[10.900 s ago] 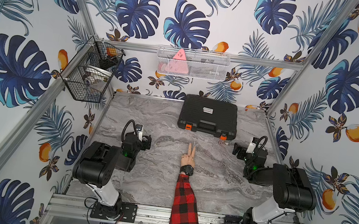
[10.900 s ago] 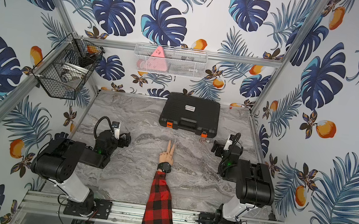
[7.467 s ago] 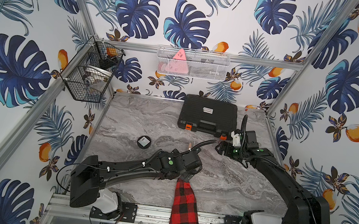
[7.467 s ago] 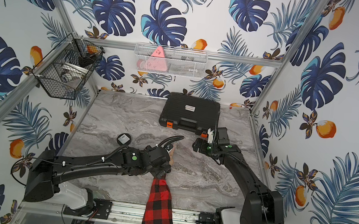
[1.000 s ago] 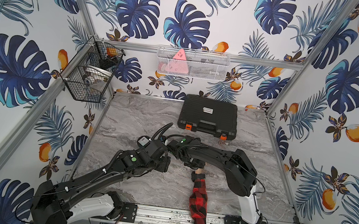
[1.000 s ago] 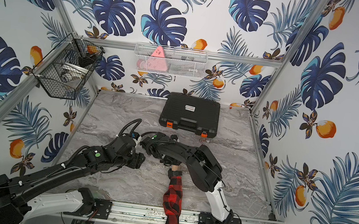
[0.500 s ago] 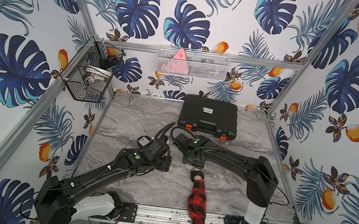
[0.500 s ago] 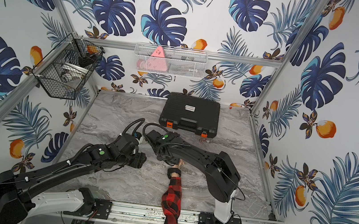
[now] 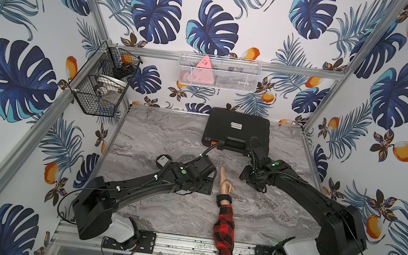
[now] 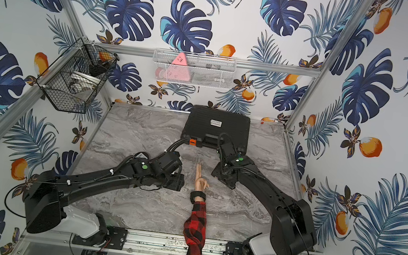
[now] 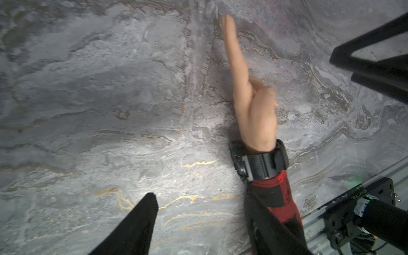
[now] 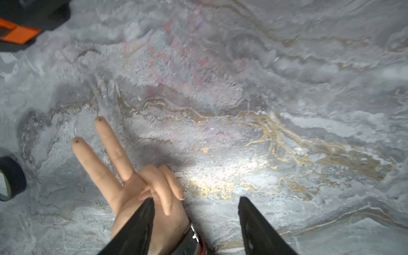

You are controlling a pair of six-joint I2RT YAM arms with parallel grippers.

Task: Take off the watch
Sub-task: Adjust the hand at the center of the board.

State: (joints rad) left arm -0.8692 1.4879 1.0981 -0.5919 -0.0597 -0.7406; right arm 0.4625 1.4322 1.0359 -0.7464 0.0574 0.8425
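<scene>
**Top views.** The watch (image 9: 224, 199) is strapped round the wrist of the mannequin hand (image 9: 225, 185). The hand lies on the marble table (image 9: 170, 134), two fingers aimed at the black tool case (image 9: 237, 131). A plaid sleeve (image 9: 225, 228) trails to the front rail. The left gripper (image 9: 207, 187) is just beside the hand and the right gripper (image 9: 253, 183) is near its other side. A black disc (image 9: 163, 160) sits behind the left arm. Both top views agree.

**Left wrist.** The left gripper (image 11: 199, 198) has its jaws apart, with bare table between them. One finger overlaps the sleeve in view, just by the watch (image 11: 260, 163); I cannot tell if they touch.

**Right wrist.** The right gripper (image 12: 196, 198) has its jaws apart and grips nothing. One finger crosses the hand (image 12: 136, 189) in view. The watch strap (image 12: 187, 240) shows at the frame edge.
</scene>
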